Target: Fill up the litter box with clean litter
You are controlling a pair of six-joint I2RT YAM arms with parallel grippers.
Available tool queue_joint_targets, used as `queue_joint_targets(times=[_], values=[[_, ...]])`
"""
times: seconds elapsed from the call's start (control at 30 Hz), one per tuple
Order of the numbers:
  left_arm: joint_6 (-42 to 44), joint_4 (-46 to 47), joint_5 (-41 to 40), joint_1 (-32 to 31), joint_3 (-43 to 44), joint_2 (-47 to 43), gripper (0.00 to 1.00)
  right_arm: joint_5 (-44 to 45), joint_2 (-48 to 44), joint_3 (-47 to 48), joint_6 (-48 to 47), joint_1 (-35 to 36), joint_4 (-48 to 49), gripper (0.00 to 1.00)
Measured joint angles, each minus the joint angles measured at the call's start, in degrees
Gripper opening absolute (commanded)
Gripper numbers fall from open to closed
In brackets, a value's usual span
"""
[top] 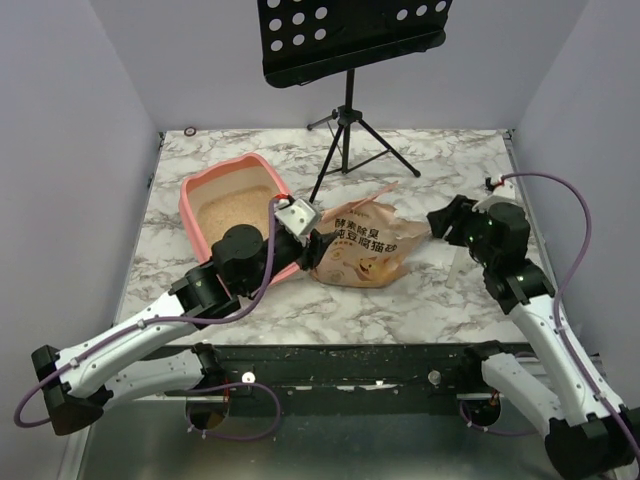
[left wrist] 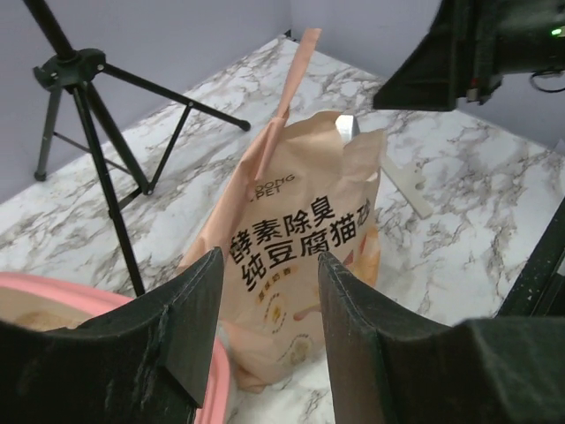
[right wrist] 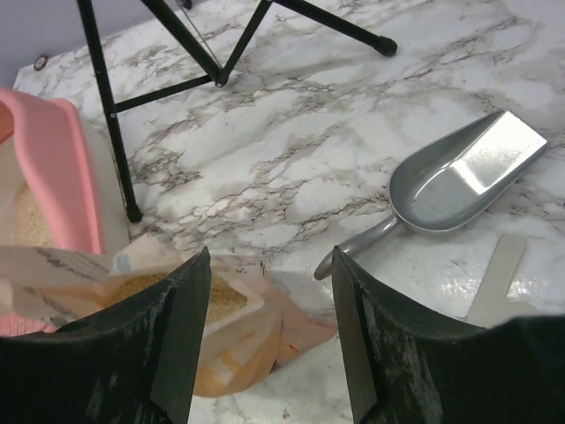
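The salmon-pink rectangular plastic litter box [top: 187,212], sandy beige litter [top: 235,208] inside, sits just beside the left jaws, which stand apart. The right jaws gape empty, well apart from it.

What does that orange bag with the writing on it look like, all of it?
The bag is crinkly orange-tan paper-like stuff with big dark Chinese characters and a little animal picture. It lies slumped on the marble table, beside the pink litter box. Its top is torn open, a thin strip trailing from it, and sandy litter shows inside. The left gripper and right gripper hover open near it; neither holds it.
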Motion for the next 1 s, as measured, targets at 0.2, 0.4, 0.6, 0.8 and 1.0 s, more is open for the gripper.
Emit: queue_joint_targets(times=[0.2,0.4,0.6,0.8,1.0], values=[[-3.9,-8.9,-3.7,0.1,-1.1,-5.0,0.42,-4.3,-11.8,-0.3,-3.1,0.0,-6.0,0.65],[-15.8,-11.0,-2.8,0.4,-7.7,-1.1,0.08,-9.8,-14.7,0.7,-4.4,0.0,-10.2,0.58],[-23.2,-10.0,-2.8,1.1,-14.6,7.3,0.00,-13.5,-15.5,0.8,-4.4,0.0,-11.9,0.49],[-27.8,-5.3,-2.6,4.7,-16.8,13.4,0.00,-16.0,-17.0,0.7,-4.3,0.0,-12.3,0.52],[-30.0,-2.6,-4.2,8.6,-17.9,19.9,0.00,-18.2,-18.3,0.7,-3.8,0.0,-12.2,0.52]])
